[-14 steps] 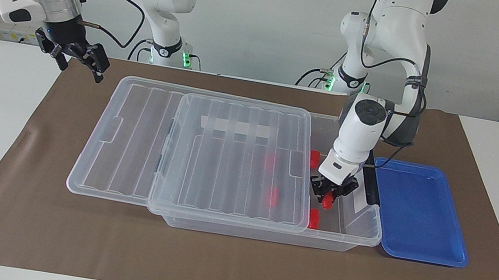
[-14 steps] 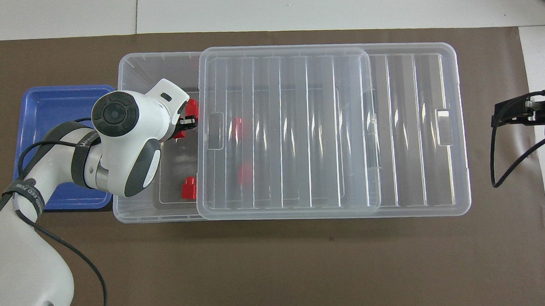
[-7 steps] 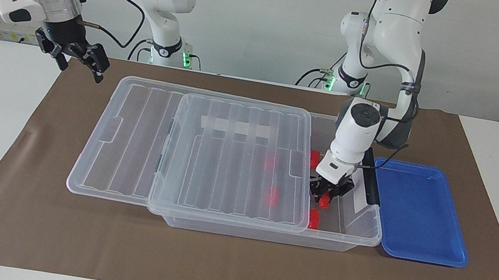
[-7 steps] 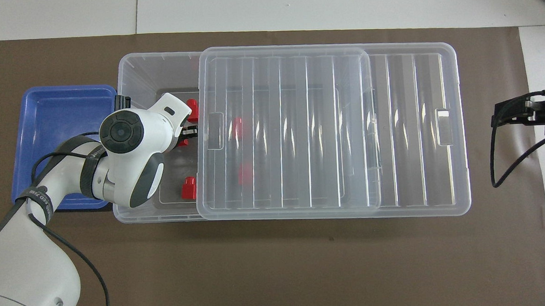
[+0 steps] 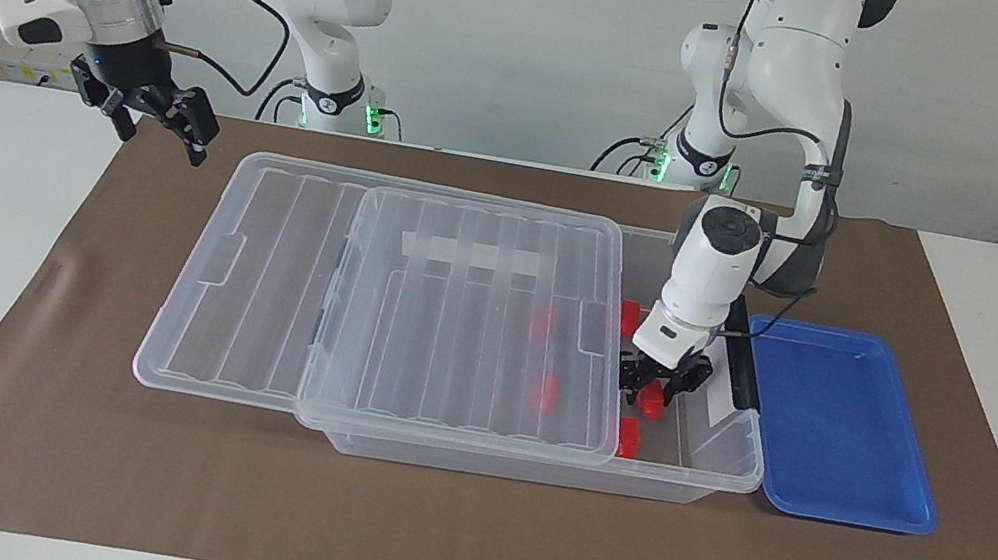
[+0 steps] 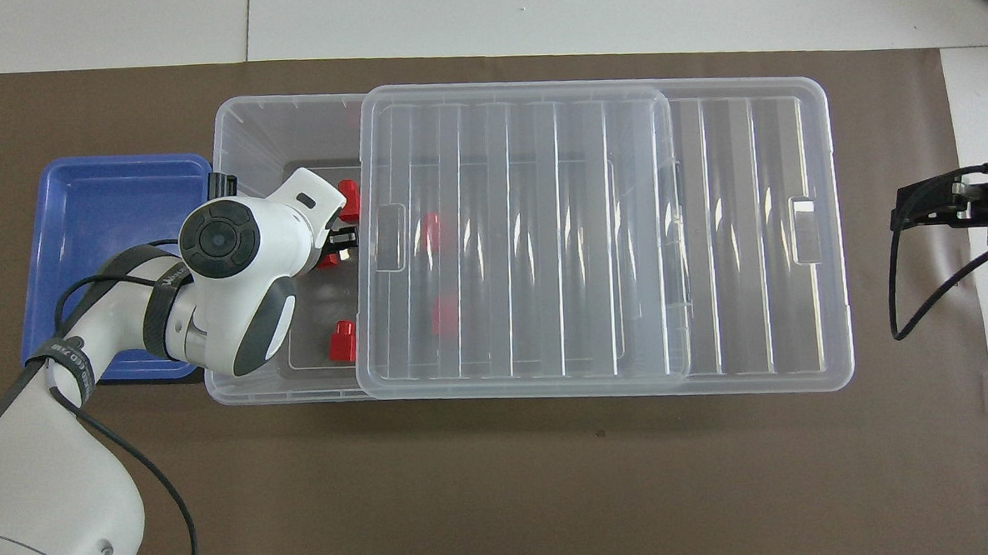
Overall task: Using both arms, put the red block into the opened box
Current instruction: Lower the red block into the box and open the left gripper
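The red block [image 5: 651, 402] is sitting low inside the box [image 5: 739, 452], between the left gripper [image 5: 658, 388]; whether it is gripping, I cannot tell. Rising early risks dragging it against the lid [image 5: 473, 316]. The right gripper [image 5: 150, 110] is waiting open over the mat's edge.

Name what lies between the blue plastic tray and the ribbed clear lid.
The facing view shows the left gripper and loose red blocks in the box's uncovered end.
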